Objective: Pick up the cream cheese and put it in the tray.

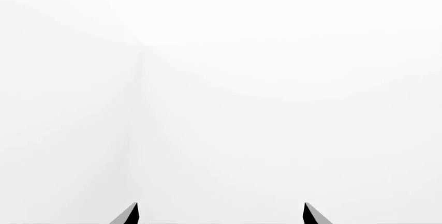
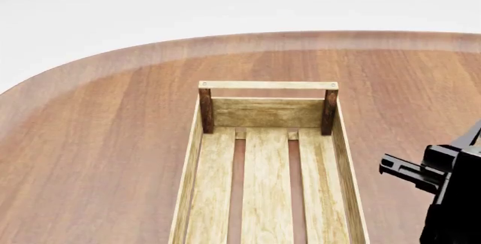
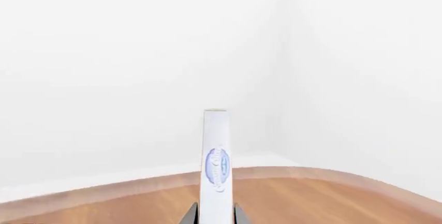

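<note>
Now carry step: right gripper [image 3: 215, 218] clamped on cream cheese [image 3: 215, 162], lifted off table [image 2: 98, 142] — just beside tray [image 2: 194, 165]. Next, likely: swing over tray slats, lower, let go. Left gripper [image 1: 221, 214] spread, holding nothing.

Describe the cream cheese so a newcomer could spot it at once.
Start at the round wooden table and find the right gripper raised above it. Pinched between its fingertips stands the cream cheese, a thin pale box seen edge-on. Its blue oval logo marks it; nothing else is held.
</note>
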Motion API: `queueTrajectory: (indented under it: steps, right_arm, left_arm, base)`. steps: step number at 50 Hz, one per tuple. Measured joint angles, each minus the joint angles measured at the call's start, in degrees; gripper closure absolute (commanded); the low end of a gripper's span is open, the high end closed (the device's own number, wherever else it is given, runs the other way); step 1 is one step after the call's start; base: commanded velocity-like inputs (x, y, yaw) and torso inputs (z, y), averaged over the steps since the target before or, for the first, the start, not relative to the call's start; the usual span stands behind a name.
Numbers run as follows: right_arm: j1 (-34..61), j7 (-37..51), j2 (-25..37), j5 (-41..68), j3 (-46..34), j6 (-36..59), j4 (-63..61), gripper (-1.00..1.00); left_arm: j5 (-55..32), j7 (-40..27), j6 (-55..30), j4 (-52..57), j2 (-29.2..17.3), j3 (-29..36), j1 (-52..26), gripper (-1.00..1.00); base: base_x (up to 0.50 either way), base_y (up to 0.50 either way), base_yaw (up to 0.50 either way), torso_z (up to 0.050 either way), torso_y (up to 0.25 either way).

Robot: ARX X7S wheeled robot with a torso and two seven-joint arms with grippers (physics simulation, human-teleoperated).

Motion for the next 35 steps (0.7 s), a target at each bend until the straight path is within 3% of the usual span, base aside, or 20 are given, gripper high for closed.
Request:
queueTrajectory:
  steps: [35]
  right_arm:
    - [22.0, -26.6, 6.3, 10.9, -12.3, 11.3, 6.2, 1.0]
  left_arm:
    - [0.1, -0.5, -0.5, -1.8, 0.2, 0.3, -0.9, -1.0]
  base:
    - [0.0, 0.0, 0.0, 0.0, 0.001]
